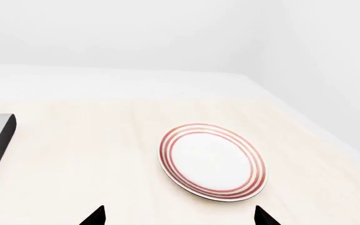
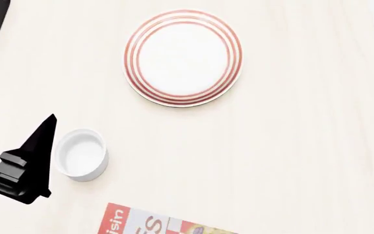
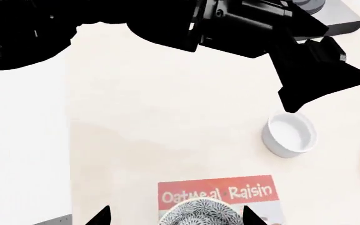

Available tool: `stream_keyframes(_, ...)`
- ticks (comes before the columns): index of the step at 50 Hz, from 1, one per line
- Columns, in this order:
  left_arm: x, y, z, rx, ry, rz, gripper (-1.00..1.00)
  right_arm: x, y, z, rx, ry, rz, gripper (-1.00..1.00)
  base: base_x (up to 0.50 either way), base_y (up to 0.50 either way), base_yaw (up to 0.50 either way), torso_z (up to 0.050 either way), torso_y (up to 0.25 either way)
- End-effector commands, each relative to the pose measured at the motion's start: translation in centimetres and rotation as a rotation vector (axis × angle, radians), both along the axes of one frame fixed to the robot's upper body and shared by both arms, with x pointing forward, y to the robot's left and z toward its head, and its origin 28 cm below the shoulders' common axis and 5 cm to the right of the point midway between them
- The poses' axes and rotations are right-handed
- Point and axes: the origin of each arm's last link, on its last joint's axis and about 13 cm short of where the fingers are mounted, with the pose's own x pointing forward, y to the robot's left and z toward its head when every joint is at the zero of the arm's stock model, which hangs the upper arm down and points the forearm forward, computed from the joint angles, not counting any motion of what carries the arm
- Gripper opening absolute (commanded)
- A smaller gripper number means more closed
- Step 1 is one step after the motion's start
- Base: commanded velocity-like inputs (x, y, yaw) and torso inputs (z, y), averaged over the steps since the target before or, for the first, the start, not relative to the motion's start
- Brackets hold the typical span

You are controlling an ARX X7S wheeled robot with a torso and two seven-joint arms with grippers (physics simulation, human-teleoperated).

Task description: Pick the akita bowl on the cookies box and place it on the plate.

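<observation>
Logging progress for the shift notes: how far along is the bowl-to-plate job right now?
Nothing is finished yet. The plate is bare, and the akita bowl sits on the cookies box. In hand: the right end effector is open, its fingertips either side of the bowl, apparently lining up a grasp. Left: closing on it, lifting, carrying it over and setting it down. The left end effector is open beside the white cup.

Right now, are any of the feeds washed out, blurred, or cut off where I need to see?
Head view: sharp, evenly lit, the plate crisp; the cookies box cropped at the frame edge. Right wrist view: the akita bowl cut off, dark arm silhouette overhead. Left wrist view: pale wall and table nearly merge; faint shadows.
</observation>
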Motion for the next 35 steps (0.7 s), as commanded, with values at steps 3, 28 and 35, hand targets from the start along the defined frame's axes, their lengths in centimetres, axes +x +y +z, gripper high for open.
stream_keyframes(3, 0.0, 0.0, -0.2, -0.001, -0.002, 0.0, 1.0, -0.1, 0.4, -0.5, -0.197, 0.004, -0.005, 1.0, 0.0, 0.0, 0.0, 0.0, 0.0)
stream_keyframes(28, 0.0, 0.0, -0.4, 0.003, 0.005, 0.0, 1.0, 0.9, 0.9, -0.7, -0.384, -0.025, -0.006, 1.0, 0.0, 0.0, 0.0, 0.0, 0.0)
stream_keyframes(35, 0.0, 0.0, -0.6, 0.004, 0.008, 0.0, 1.0, 1.2, 1.1, -0.8, -0.409, -0.019, 0.001, 1.0, 0.0, 0.0, 0.0, 0.0, 0.0)
